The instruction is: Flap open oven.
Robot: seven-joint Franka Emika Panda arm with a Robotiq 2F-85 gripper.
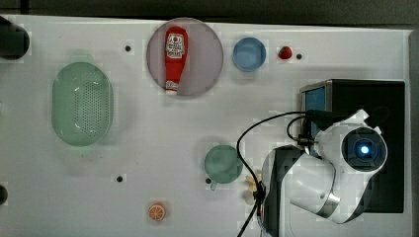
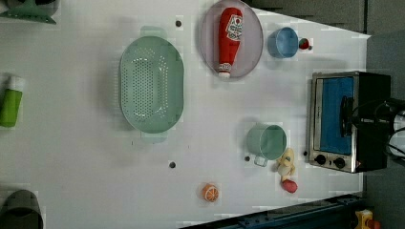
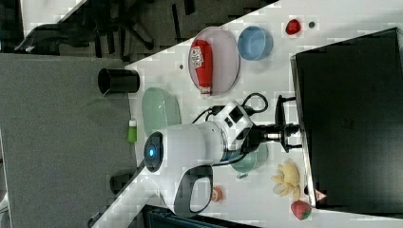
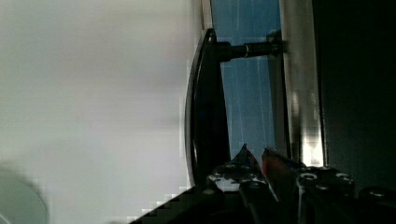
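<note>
While my gripper (image 3: pixel 291 134) sits narrowly parted at the oven (image 2: pixel 347 121) door's handle (image 4: pixel 205 102), I see the door shut, oven on the table (image 1: pixel 148 148) at the top view's right.

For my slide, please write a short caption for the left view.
The gripper reaches the handle of the closed oven on a white table.

Top view: table (image 1: pixel 148 128) seen from straight overhead. Left view: high, angled, oven (image 2: pixel 347 121) front faced. Right view: taken from behind arm, oven top seen. Wrist view: close against oven handle (image 4: pixel 205 107). Ketchup bottle (image 1: pixel 175 58) shared by three off-arm views.
</note>
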